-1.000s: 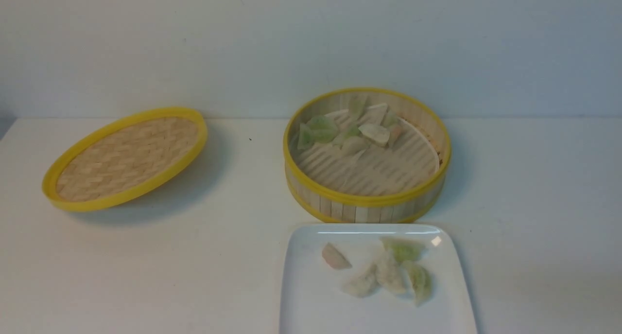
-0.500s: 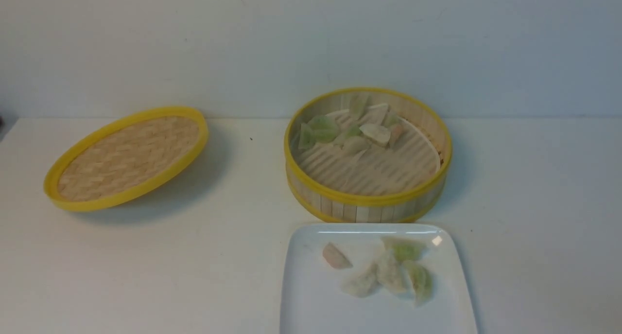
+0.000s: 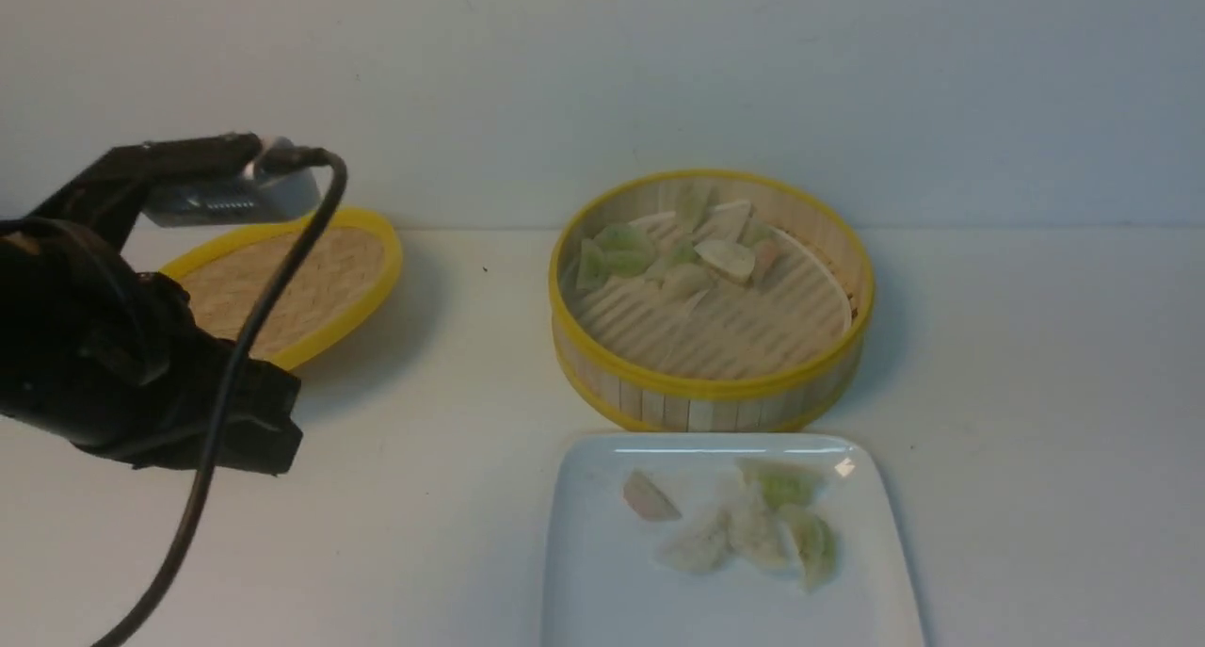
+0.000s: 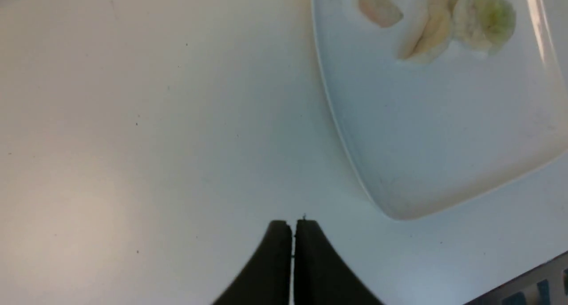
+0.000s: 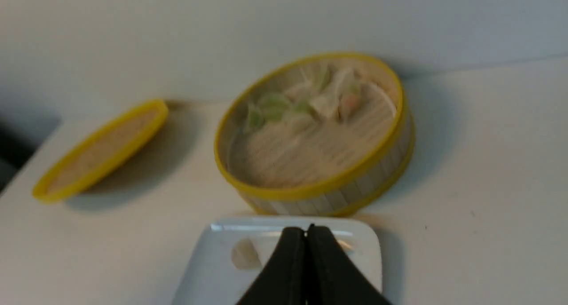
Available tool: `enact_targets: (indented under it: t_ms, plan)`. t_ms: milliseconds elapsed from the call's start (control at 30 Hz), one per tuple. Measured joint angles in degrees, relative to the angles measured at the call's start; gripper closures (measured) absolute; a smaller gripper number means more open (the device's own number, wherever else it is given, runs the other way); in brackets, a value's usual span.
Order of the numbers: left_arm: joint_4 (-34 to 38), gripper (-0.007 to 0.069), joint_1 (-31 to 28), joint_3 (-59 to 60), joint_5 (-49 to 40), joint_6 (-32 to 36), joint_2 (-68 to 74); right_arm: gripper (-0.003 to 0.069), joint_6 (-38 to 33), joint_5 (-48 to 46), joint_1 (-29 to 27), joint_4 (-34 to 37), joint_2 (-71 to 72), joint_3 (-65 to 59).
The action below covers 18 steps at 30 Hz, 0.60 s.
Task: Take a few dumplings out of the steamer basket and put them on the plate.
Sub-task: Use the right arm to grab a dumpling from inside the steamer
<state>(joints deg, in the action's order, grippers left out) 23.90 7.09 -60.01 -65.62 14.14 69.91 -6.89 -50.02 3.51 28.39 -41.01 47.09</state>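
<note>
Currently several dumplings (image 3: 753,534) lie on the plate (image 3: 612,590), just near of the steamer basket (image 3: 706,407); more sit at its far side. Left gripper (image 4: 293,225) and right gripper (image 5: 306,231): jaws pressed together, empty.

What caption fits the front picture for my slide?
Robot arm near the lid; dumplings sit in the steamer basket and on the plate.

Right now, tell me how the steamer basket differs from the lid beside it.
The steamer basket is deep with slatted walls; the lid is shallow with a woven face. The basket holds dumplings; the lid's visible face carries none. The basket stands behind the plate; the lid lies to the robot's left. Both are round with yellow rims.
</note>
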Motion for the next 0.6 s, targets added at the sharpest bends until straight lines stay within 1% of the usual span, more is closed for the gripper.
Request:
enact_targets:
  t_ms: [67,167,233,333,400,467,600]
  plan:
    - [-0.32,0.0631,1.98,0.0,0.0,0.06,0.0,0.0673,-2.42,-3.76,0.0,-0.05,-8.42,5.85]
    - [-0.32,0.0631,4.77,-0.01,0.0,0.06,0.0,0.0673,-5.0,-6.7,0.35,-0.13,-20.61,15.2]
    - [-0.32,0.0631,6.17,-0.01,0.0,0.06,0.0,0.0673,-5.67,-7.5,1.51,-0.53,-27.98,21.23]
    - [-0.2,0.0631,7.8,-0.01,-0.19,-0.08,0.0,0.0673,-5.96,-7.95,4.8,-2.33,-37.82,29.58]
    - [-0.14,0.0631,8.29,-0.01,-0.29,-0.46,0.0,0.0673,-5.96,-8.15,6.14,-3.35,-40.88,32.23]
    - [0.11,0.0631,8.55,-0.01,-0.98,-1.53,-0.25,0.0671,-5.96,-9.23,8.66,-5.1,-48.14,38.51]
    - [-0.11,0.0631,8.55,-0.01,-1.59,-2.36,-2.47,0.0669,-5.63,-10.13,10.47,-5.83,-56.59,45.69]
